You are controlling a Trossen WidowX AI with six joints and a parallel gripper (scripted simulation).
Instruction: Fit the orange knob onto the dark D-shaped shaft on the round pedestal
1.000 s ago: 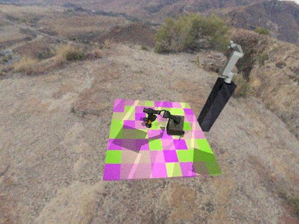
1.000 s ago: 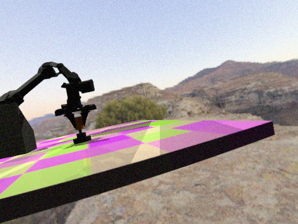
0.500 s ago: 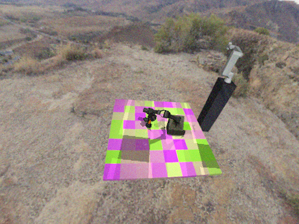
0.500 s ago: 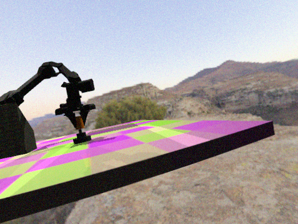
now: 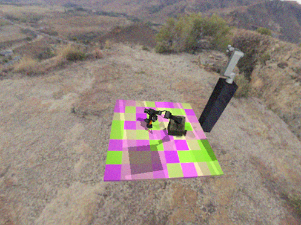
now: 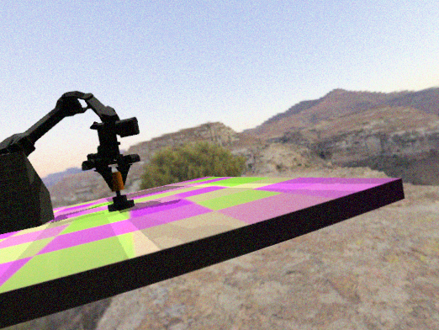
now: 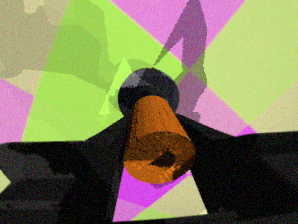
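The orange knob (image 5: 150, 123) (image 6: 118, 181) (image 7: 159, 127) is upright between the fingers of my gripper (image 6: 118, 186) (image 7: 152, 118), which is shut on it. The round dark pedestal (image 6: 121, 205) (image 7: 141, 86) stands directly below the knob. In the exterior view a short length of the dark shaft (image 6: 118, 194) shows between the knob's lower end and the pedestal, so the knob is not down against the pedestal. The knob hides the shaft in the wrist view. Whether the shaft's tip is inside the hole, and how the flat sides lie, I cannot tell.
The checkered table top (image 5: 115, 158) (image 6: 252, 198) carries the arm's dark base block (image 5: 176, 128) (image 6: 23, 191). A tall dark column (image 5: 218, 103) with a pale grey arm (image 5: 233, 63) on it stands beside the table's right edge. Shadows cross the squares.
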